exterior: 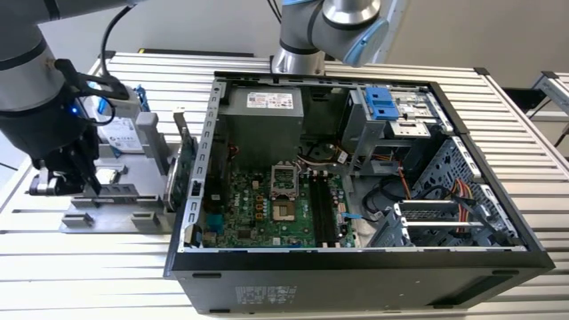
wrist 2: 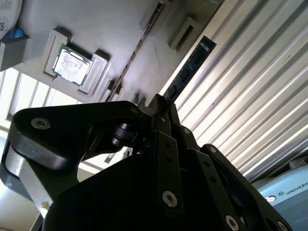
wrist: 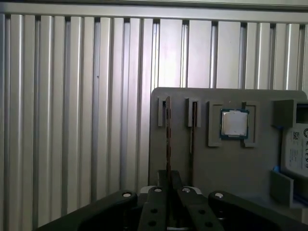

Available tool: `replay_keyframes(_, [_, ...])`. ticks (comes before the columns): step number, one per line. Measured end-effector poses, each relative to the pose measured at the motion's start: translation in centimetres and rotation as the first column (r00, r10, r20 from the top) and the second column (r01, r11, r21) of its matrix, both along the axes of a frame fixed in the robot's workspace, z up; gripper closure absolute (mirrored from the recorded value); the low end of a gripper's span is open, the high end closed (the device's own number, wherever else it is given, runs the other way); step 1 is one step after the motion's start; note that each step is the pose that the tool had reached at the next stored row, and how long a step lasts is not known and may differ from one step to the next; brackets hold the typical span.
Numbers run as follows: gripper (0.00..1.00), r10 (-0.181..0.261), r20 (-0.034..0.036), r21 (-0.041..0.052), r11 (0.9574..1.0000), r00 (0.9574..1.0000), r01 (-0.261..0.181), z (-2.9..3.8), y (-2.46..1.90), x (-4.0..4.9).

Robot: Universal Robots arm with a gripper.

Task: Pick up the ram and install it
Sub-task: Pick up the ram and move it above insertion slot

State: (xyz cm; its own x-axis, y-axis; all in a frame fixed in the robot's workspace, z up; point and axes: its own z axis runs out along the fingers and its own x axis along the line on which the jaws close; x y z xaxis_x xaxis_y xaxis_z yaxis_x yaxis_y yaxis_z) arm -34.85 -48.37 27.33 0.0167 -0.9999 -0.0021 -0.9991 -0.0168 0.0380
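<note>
In the first wrist view the two black fingers (wrist: 158, 204) converge on the near end of the ram (wrist: 167, 139). They pinch it between their tips, so the gripper (wrist: 168, 182) is clamped on the stick. The ram stands on its thin edge and runs straight away from the fingertips to a small grey holder block at its far end. I cannot tell whether it is seated in its slot or raised out of it.

In the second wrist view the gripper (wrist 2: 161, 103) meets the ram (wrist 2: 190, 67) at one end. The stick's dark face with its row of chips stretches out from the tips.

The ram runs alongside one edge of the grey fixture plate (wrist: 211, 178), the edge that borders bare slats. Just beside it and parallel, a neighbouring slot (wrist: 192, 126) holds another thin dark strip. Further in from that edge, a processor chip (wrist: 234, 122) lies flat in a square pocket. Beyond it, toward the opposite edge, sits the hard drive (wrist: 296, 151).

In the exterior view the gripper (exterior: 84, 190) is down at the plate's edge nearest the bottom of the picture. The expansion card (exterior: 185, 167) stands upright at the plate's end beside the open computer case (exterior: 356, 167). Plate and case both rest on the slatted table (exterior: 89, 280).
</note>
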Motion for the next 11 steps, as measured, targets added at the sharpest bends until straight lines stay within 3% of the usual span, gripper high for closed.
replay_keyframes(11, [1.00,0.000,0.0000,0.0000,1.0000,1.0000,0.000,1.40,0.00,0.00])
